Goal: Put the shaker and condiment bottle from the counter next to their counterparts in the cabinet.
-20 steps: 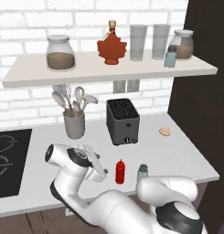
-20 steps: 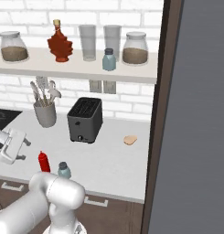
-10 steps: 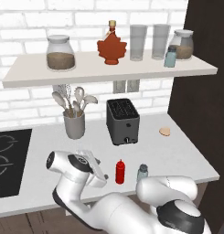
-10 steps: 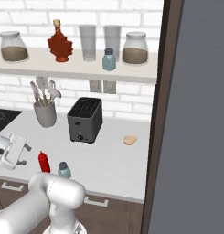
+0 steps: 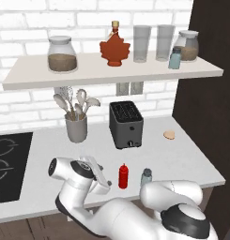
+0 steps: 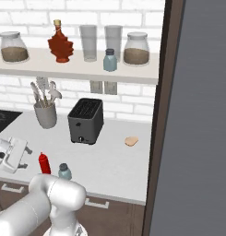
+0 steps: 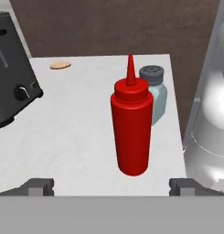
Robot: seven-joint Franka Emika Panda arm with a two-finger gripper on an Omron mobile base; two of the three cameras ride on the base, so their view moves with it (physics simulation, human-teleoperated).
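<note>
A white brick kitchen wall stands behind the grey worktop [image 5: 182, 159]. Above hangs the cabinet [image 5: 111, 72], where the leaf bottle [image 5: 114, 47] and twin shaker [image 5: 175, 57] wait for their mates. The tool [image 7: 111, 185] sits low with its tips spread wide (nothing between them yet), lined up on the condiment bottle [image 7: 131, 130] at 12 o'clock. The shaker [image 7: 153, 93] stands just behind it at 1 o'clock.

Two shakers [image 5: 146, 176] [image 5: 174, 58], two glasses [image 5: 141, 43] [image 5: 164, 42], two jars [image 5: 62, 55] [image 5: 187, 45], one red bottle [image 5: 123, 176].
</note>
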